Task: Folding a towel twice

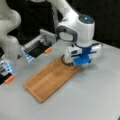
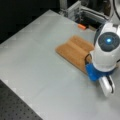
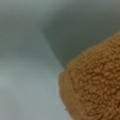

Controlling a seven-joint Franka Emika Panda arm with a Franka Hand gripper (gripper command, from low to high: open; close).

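I see the towel [image 1: 50,80] lying as a long folded strip on the tabletop [image 1: 95,95], end effector [image 1: 75,62] low over its far short end; I cannot tell its opening.

The arm [image 1: 75,25] bends low, its pincer [image 1: 72,63] hidden beneath the wrist.

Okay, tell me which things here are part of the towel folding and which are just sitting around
Part of the job:
- towel, lying as a narrow folded strip on the table
- gripper, down at the towel's end at a front view's right; fingers hidden

Just lying about:
- grey table
- metal frame with orange tab behind the towel
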